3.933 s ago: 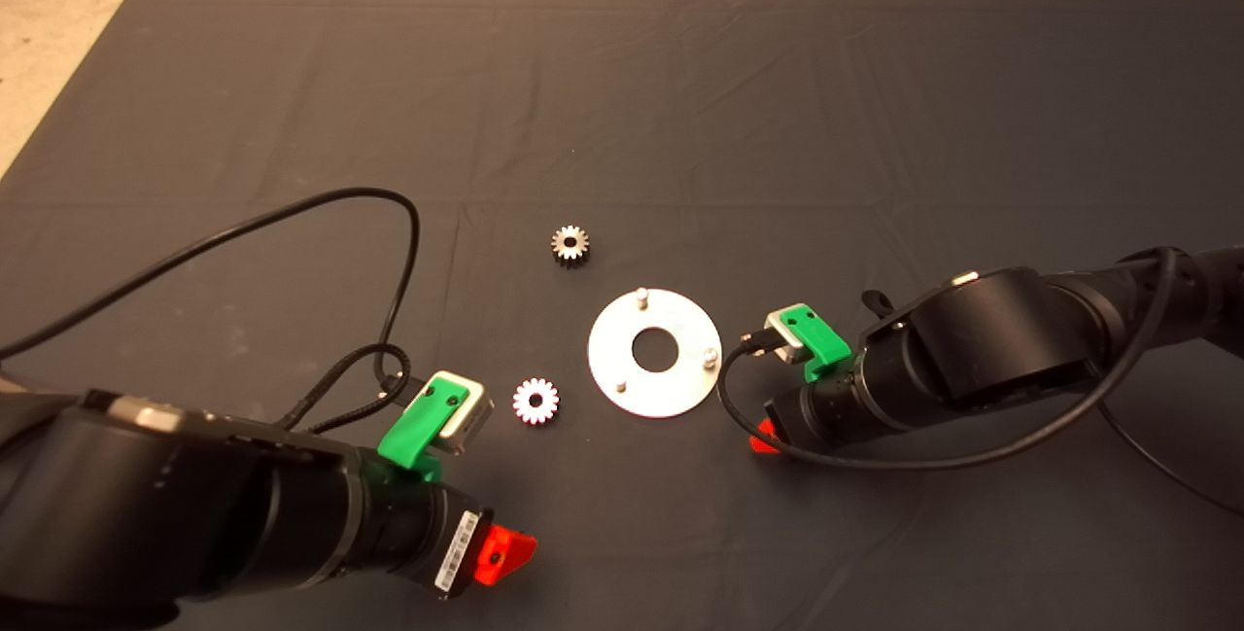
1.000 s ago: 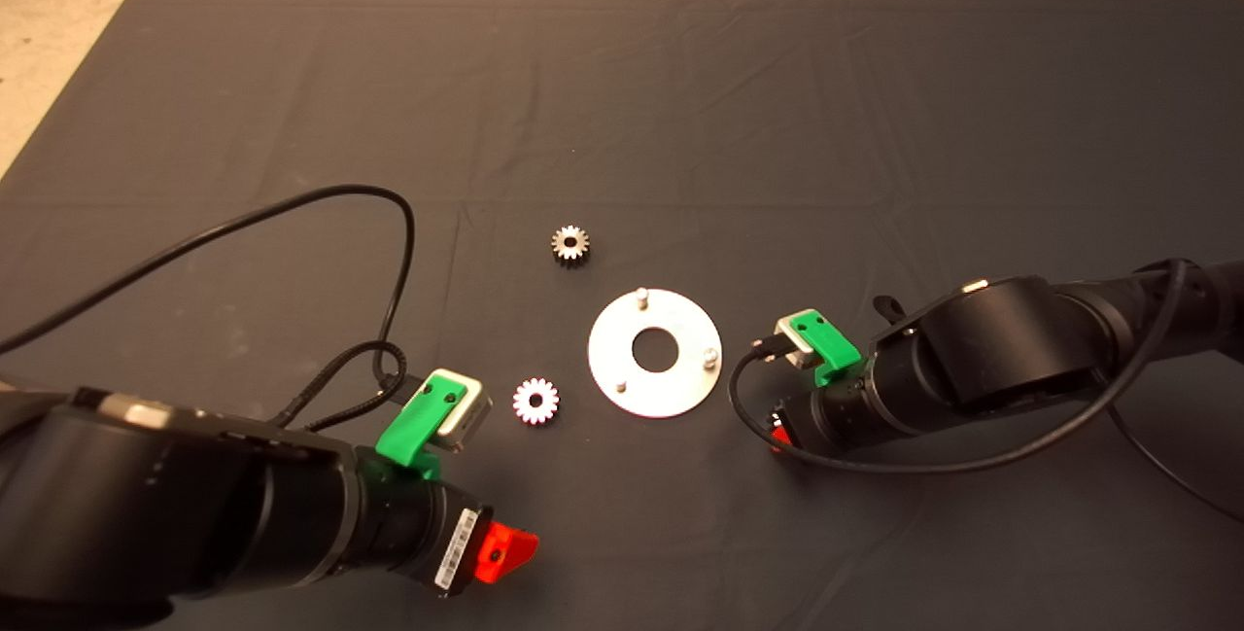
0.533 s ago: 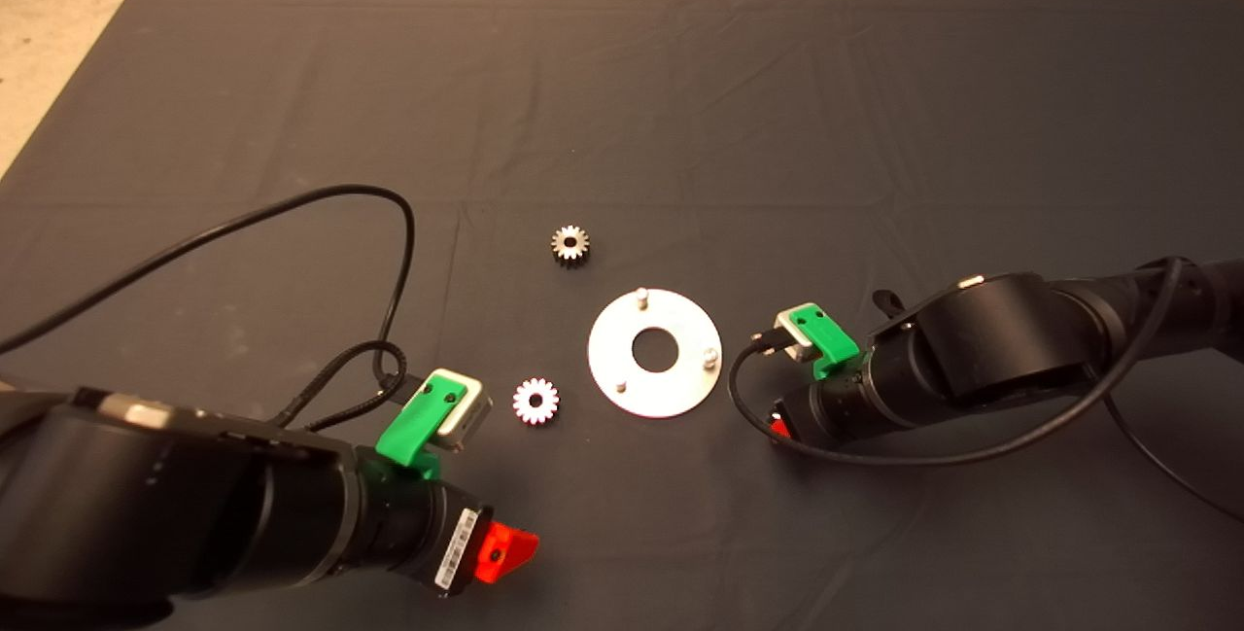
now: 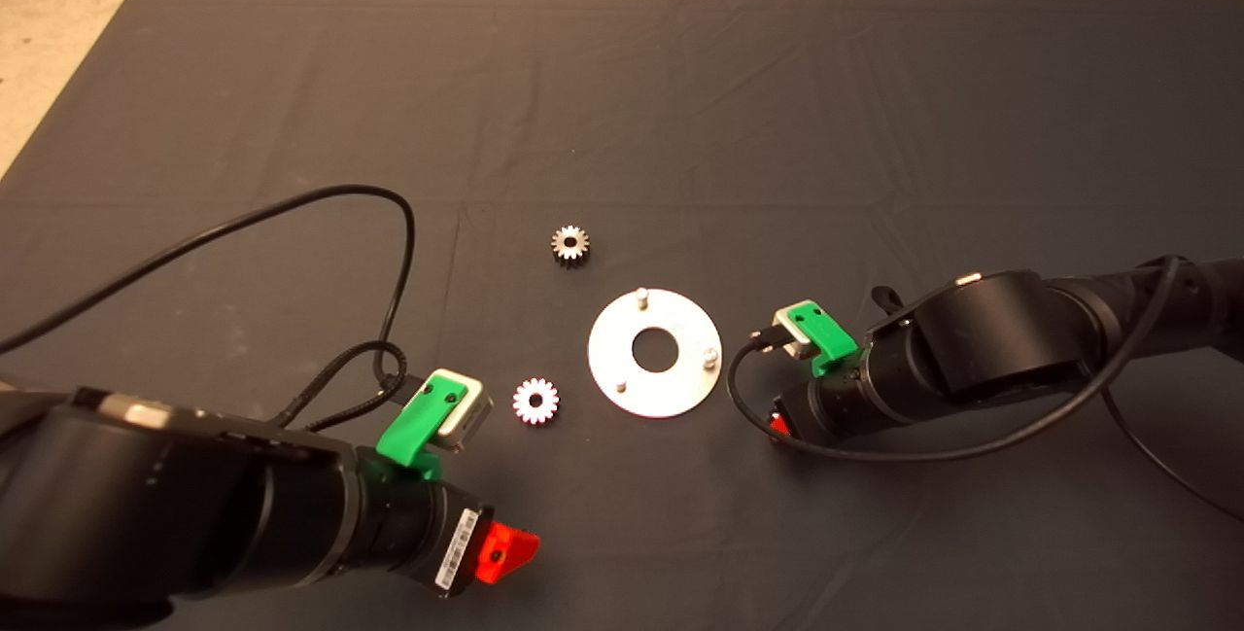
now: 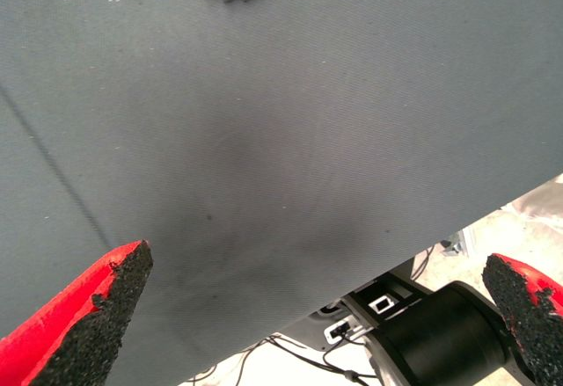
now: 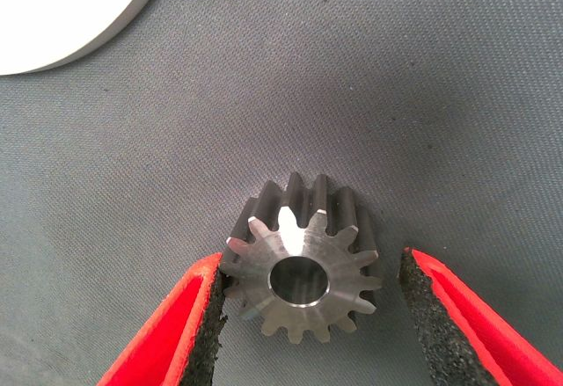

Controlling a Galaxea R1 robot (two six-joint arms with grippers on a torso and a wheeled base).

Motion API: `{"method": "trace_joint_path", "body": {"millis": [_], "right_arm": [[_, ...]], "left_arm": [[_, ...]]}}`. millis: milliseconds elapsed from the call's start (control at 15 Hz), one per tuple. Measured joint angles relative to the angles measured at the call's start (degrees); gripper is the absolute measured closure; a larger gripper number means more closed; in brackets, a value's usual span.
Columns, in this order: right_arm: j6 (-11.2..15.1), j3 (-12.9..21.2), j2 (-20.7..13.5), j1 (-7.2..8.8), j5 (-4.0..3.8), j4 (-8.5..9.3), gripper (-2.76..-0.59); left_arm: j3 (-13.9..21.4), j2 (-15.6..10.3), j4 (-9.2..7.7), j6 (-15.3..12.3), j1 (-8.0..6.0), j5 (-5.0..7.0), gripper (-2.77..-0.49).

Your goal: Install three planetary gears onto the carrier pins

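Bare pins [image 4: 641,297] on disc [image 4: 680,388]: nothing installed. Two gears [image 4: 570,243] left of disc. Right gripper [image 6: 308,302] straddling third gear [image 6: 303,258], ungripped. Left gripper [image 5: 317,316] wide, idle.

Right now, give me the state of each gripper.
Left gripper: open, empty, over bare mat.
Right gripper: open, straddling a gear lying on the mat; one pad touches or nearly touches the teeth, not clamped.
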Motion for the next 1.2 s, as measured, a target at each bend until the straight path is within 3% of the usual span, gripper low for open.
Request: {"method": "trace_joint_path", "body": {"millis": [600, 800, 933, 1200], "right_arm": [[-0.17, 0.00, 0.07, -0.07, 0.19, -0.52, -1.38], [-0.17, 0.00, 0.11, -0.79, 0.10, -1.34, -1.38], [-0.17, 0.00, 0.16, -1.01, 0.25, -1.76, -1.23], [-0.18, 0.02, 0.15, -1.29, 0.30, -2.36, -1.20]], "left_arm": [[0.00, 0.00, 0.00, 0.00, 0.00, -0.04, -2.75], [0.00, 0.00, 0.00, 0.00, -0.01, -0.07, -2.75], [0.00, 0.02, 0.00, 0.00, -0.02, -0.10, -2.75], [0.02, 0.00, 0.00, 0.00, -0.02, -0.22, -2.75]]}}
